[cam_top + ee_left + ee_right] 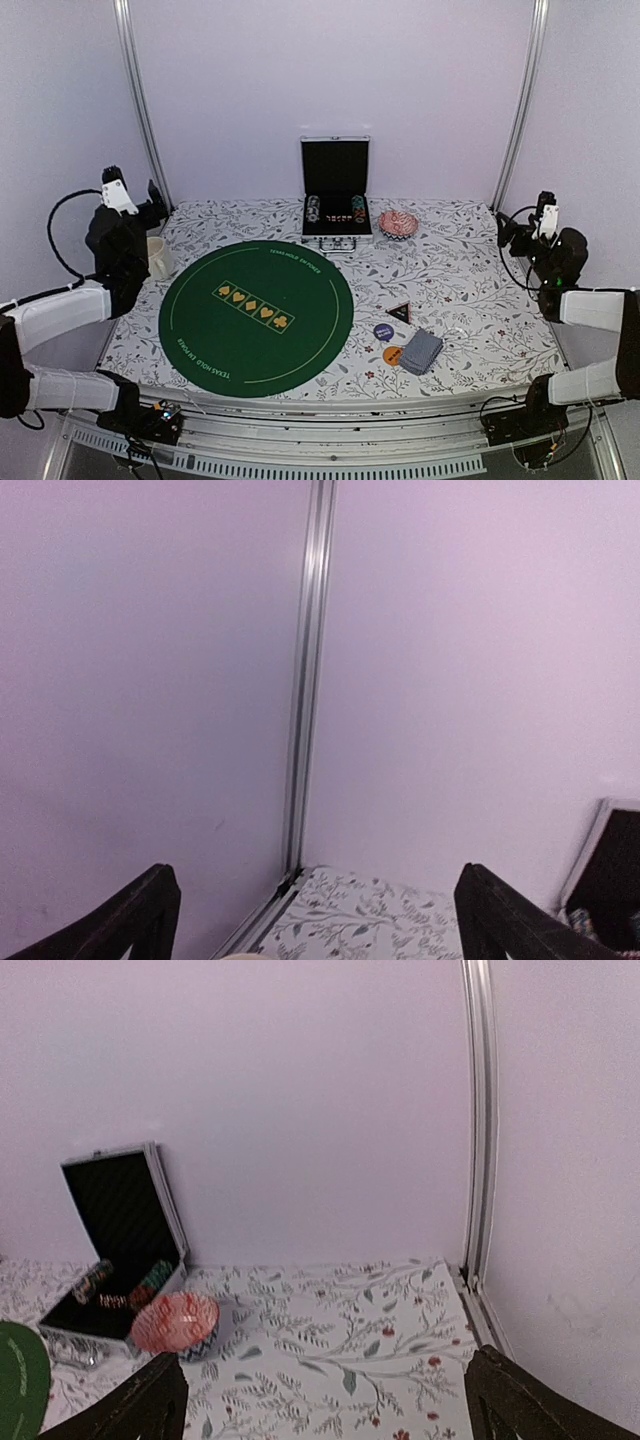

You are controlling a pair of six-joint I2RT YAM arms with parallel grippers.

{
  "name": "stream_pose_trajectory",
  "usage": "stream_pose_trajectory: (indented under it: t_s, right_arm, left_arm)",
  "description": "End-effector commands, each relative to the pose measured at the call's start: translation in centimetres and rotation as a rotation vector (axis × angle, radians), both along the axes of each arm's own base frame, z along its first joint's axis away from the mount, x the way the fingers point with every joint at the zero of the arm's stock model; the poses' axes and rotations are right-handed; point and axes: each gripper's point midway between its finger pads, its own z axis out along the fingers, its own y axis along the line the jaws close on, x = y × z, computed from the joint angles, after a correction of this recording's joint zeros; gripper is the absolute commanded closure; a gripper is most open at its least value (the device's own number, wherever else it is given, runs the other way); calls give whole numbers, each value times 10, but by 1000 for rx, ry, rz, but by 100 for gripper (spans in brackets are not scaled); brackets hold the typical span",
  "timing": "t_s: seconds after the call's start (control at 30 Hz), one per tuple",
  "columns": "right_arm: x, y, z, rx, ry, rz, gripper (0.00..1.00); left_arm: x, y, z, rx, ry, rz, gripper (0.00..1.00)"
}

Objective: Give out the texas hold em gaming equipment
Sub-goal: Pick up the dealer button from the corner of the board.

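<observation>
A stack of grey-blue-backed playing cards [422,350] lies on the flowered cloth right of the green mat. Beside it lie a dark blue disc [383,331], an orange disc [393,355] and a small black triangular marker [400,312]. A pale disc shows faintly right of the cards. My left gripper [152,203] is raised at the far left, open and empty, pointing at the back wall; its fingers [140,915] frame the wrist view. My right gripper [512,233] is raised at the far right, open and empty, with its fingers [520,1400] wide apart.
A big round green felt mat [256,311] covers the table's middle-left. An open metal chip case [336,195] stands at the back, seen also in the right wrist view [115,1250]. A red patterned bowl [397,223] sits right of it. A white mug [158,257] stands under the left arm.
</observation>
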Motion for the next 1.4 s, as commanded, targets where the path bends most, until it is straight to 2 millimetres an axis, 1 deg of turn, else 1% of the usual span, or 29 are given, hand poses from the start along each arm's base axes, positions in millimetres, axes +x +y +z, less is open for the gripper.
stream_pose_trajectory:
  t_s: [0.0, 0.07, 0.1, 0.17, 0.2, 0.27, 0.3, 0.33, 0.4, 0.47, 0.53, 0.63, 0.67, 0.73, 0.83, 0.87, 0.93, 1.03, 1.13, 1.23, 1.37]
  right_arm:
    - [15, 18, 41, 186, 205, 78, 0]
    - [15, 41, 32, 231, 365, 122, 2]
    - [10, 49, 14, 223, 490, 105, 3]
    - [0, 58, -3, 166, 633, 35, 4]
    - [-8, 60, -13, 136, 698, -3, 4]
    - [-25, 65, -33, 107, 820, -52, 7]
    - [-34, 67, -44, 102, 875, -70, 9]
    - [-44, 70, -57, 98, 933, -77, 12]
    - [-64, 81, -83, 105, 1038, -66, 18]
    - [-83, 90, -104, 109, 1127, -64, 21]
    - [-101, 100, -124, 122, 1206, -66, 22]
    - [-122, 111, -152, 141, 1322, -69, 22]
    - [-127, 113, -162, 145, 1361, -76, 21]
    - [-131, 122, -173, 147, 1407, -68, 20]
    - [-134, 135, -185, 116, 1457, -65, 12]
    - [-136, 138, -189, 99, 1476, -67, 11]
    - [-139, 138, -198, 76, 1508, -86, 9]
    - [-142, 132, -207, 52, 1527, -123, 12]
    - [-143, 127, -211, 46, 1524, -152, 14]
    - [-150, 128, -216, 51, 1554, -142, 18]
    - [-161, 119, -221, 28, 1581, -175, 18]
  left_arm:
    - [-8, -42, 49, -28, 85, -116, 2]
    - [-8, -81, 62, -19, 139, -308, 2]
    - [-9, -101, 65, -11, 174, -413, 2]
    - [-12, -136, 56, 0, 287, -590, 2]
    - [-13, -154, 48, 12, 348, -674, 2]
    - [-21, -182, 28, 32, 475, -793, 2]
    - [-27, -193, 12, 49, 555, -845, 2]
    - [-32, -203, 2, 63, 606, -887, 2]
    - [-41, -215, -17, 72, 680, -948, 2]
    - [-47, -221, -30, 64, 713, -987, 2]
    - [-52, -223, -42, 64, 726, -1009, 2]
    - [-58, -224, -44, 76, 699, -1036, 2]
    - [-59, -224, -44, 83, 687, -1040, 2]
    - [-60, -222, -46, 93, 665, -1036, 2]
    - [-63, -218, -46, 107, 627, -1027, 2]
    - [-63, -216, -49, 111, 627, -1021, 2]
    - [-64, -214, -54, 119, 620, -1014, 2]
    - [-64, -214, -59, 125, 624, -1014, 2]
    - [-62, -216, -63, 128, 633, -1015, 2]
    - [-60, -218, -68, 130, 649, -1021, 2]
    - [-60, -218, -69, 133, 656, -1022, 2]
